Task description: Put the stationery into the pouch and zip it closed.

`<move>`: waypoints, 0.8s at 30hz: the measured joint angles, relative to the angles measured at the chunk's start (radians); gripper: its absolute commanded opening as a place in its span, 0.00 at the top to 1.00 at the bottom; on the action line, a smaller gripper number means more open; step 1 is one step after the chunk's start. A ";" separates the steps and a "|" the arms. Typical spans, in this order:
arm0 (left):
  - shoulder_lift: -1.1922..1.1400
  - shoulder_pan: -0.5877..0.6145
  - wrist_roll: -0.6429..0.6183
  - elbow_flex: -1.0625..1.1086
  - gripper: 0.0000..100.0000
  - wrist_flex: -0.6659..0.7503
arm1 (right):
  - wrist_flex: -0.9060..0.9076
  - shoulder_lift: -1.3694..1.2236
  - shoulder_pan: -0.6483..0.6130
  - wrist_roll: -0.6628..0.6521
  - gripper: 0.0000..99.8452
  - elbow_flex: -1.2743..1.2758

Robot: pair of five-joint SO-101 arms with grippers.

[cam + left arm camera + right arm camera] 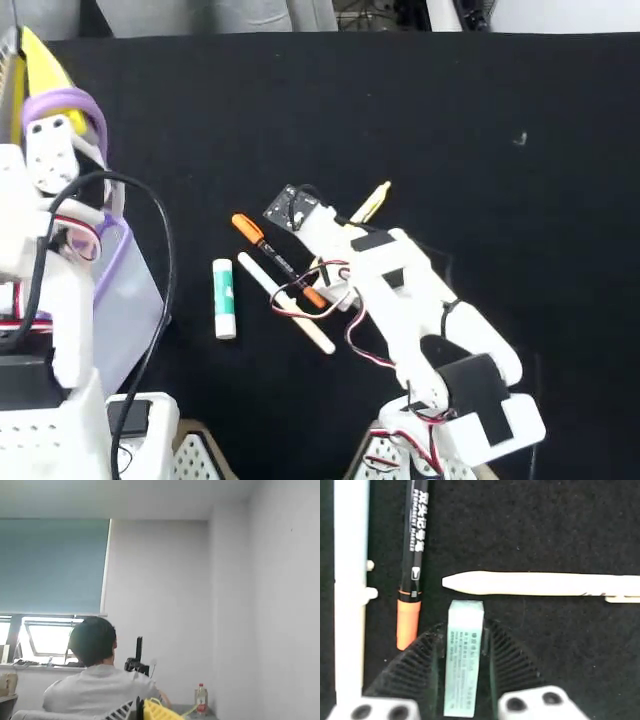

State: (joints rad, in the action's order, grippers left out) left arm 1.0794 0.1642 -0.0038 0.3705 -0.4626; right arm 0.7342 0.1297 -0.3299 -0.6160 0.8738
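Barely started. Right end effector (464, 630) is clamped on the eraser (463, 665), mid-surface (480, 200). Marker (270, 253), pens (258, 274) and glue stick (224, 298) lie loose. Pouch (128, 295) sits at 9 o'clock, not zipped yet. Left end effector (40, 70): can't tell.

The table (500, 130) is covered in matte black. Beyond it, 2 plain white walls (160, 580) meet at a corner under a pale ceiling (125, 497). A blue-grey roller blind (50, 565) hangs most of the way down over a window (47, 639), and daylight glows through the uncovered strip. A bottle (201, 700) stands on what may be a desk.
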 measured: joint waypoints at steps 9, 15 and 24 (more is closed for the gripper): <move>-0.178 -0.167 -0.002 -0.098 0.97 0.199 | -0.002 -0.002 0.063 0.046 0.99 -0.029; -0.384 -0.167 -0.002 -0.374 0.97 0.124 | -0.002 -0.002 0.121 0.120 0.99 -0.077; -0.410 -0.130 -0.006 -0.637 0.97 -0.115 | -0.051 0.196 0.141 0.273 0.99 -0.101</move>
State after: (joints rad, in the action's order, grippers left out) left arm 0.6697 0.0338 -0.0100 -0.2662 -0.5777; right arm 0.6836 0.3261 -0.1887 -0.3429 0.7725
